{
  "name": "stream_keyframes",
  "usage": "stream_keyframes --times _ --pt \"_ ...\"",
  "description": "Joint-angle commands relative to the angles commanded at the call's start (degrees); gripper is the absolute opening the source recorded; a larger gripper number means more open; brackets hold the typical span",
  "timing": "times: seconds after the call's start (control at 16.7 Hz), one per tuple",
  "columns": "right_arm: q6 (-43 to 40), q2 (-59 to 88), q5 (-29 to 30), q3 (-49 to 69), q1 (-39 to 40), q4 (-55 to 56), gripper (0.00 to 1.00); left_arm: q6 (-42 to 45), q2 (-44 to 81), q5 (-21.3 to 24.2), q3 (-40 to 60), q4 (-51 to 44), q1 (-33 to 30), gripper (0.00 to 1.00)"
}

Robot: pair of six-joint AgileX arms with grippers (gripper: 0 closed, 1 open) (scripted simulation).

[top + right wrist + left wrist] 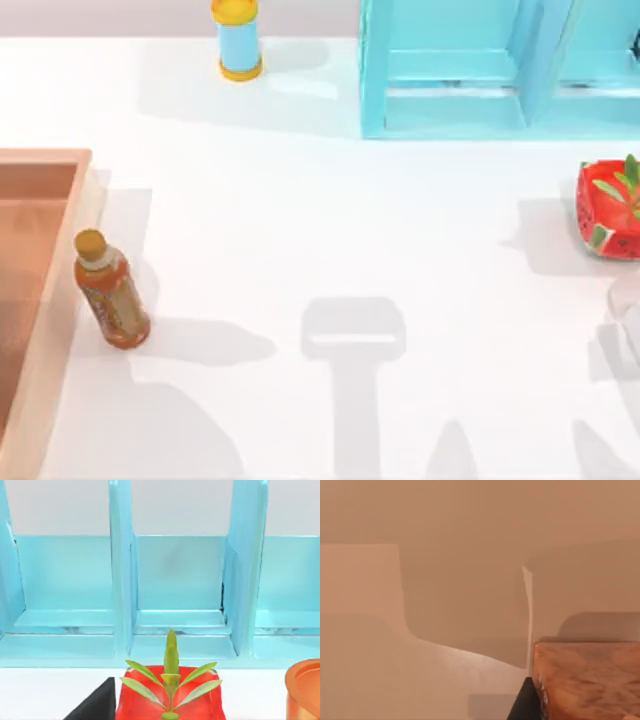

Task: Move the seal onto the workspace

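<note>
**Seal's down by the left gripper, grip is anyone's guess**

From above, the workspace (350,230) is a plain white tabletop. A wooden tray (40,160) runs off its left edge, and a tea bottle (112,295) stands upright just beside the tray's rim. At the back there's a light blue bottle (238,40) with a yellow cap, and a turquoise shelf unit (450,70) sits to the right of it. A red watermelon pot (608,210) is at the far right edge.

In the left wrist view, the left gripper (522,705) is right next to an amber-brown, grainy block that looks like the seal (585,680). Everything around it is a tan-orange surface. I honestly can't tell if the gripper is spread wide, narrow, or actually clamped on the block.

The right gripper (92,705) is near the pot, facing the shelf compartments, with an orange-brown round thing (302,690) off to one side. Can't tell its state either.
</note>
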Motion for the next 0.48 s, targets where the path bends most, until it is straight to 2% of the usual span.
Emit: stream_keyframes --times 0.18,0.48 --pt "0.0 0.0 0.0 0.0 0.0 0.0 1.00 0.0 0.0 0.0 0.0 0.0 0.0 0.02" --pt "0.0 0.0 0.0 0.0 0.0 0.0 1.00 0.0 0.0 0.0 0.0 0.0 0.0 0.00"
